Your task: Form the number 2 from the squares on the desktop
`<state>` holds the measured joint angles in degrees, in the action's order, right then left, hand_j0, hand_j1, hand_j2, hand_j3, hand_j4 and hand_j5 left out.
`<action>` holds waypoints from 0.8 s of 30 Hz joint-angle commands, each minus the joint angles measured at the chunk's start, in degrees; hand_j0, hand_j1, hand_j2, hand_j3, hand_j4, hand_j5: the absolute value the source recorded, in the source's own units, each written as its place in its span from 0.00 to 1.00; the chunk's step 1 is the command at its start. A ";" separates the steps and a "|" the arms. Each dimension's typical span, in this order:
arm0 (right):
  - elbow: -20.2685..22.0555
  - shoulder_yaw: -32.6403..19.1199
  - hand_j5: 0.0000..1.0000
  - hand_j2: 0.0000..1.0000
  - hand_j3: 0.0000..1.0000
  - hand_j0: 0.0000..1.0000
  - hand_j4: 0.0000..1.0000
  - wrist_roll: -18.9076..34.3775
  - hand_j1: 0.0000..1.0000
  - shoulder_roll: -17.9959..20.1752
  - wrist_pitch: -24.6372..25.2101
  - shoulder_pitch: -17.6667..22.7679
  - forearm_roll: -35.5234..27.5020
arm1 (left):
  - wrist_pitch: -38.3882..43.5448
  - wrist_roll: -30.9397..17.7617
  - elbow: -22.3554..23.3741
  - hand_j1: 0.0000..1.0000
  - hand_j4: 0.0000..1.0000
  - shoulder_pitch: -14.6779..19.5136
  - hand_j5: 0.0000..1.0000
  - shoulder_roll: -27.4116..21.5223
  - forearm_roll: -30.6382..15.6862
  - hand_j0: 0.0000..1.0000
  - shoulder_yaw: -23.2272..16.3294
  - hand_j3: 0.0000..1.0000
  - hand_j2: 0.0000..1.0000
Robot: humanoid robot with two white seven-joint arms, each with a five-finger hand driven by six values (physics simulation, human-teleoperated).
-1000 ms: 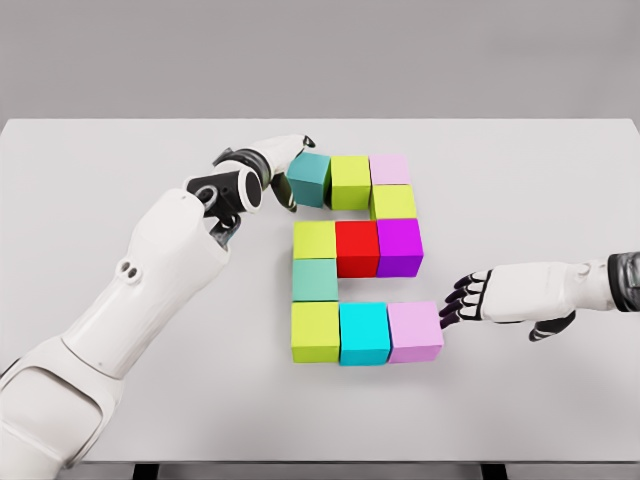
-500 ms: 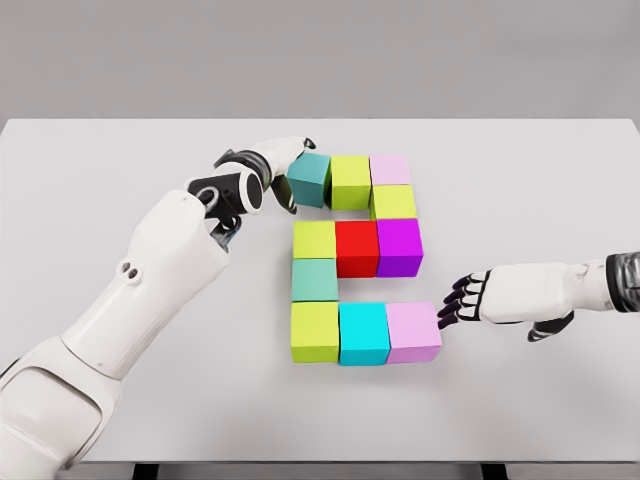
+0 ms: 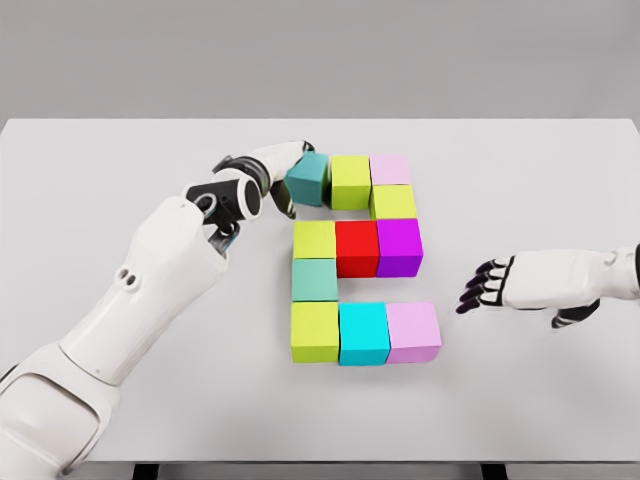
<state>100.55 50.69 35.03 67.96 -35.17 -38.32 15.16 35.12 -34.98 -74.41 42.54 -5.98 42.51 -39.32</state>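
Eleven cubes on bench (image 3: 100, 200) already read as 2; left hand (image 3: 268, 172) cupped against teal cube (image 3: 309, 179) at top-left, likely squaring row; right hand (image 3: 487, 287) open, empty, apart from lilac cube (image 3: 414, 331), clear of figure.

The blocks (image 3: 354, 260) sit mid-surface (image 3: 120, 170) in three rows: three across the back, three across the middle, three along the front. One block links the back and middle rows on the right; another links the middle and front rows on the left. The left hand (image 3: 280, 165) lies against the back row's left end, and the right hand (image 3: 520, 285) rests right of the front row, apart from it.
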 commanded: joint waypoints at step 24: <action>-8.80 -46.39 1.00 1.00 1.00 1.00 1.00 -0.03 1.00 -14.08 0.17 30.41 -16.48 | -0.12 -0.02 -2.23 0.97 0.97 -0.53 0.97 -1.57 0.03 0.97 0.39 0.97 0.97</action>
<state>91.09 3.06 35.02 54.00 -35.14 -7.82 -0.88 35.17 -35.02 -76.47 42.01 -7.26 42.40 -38.96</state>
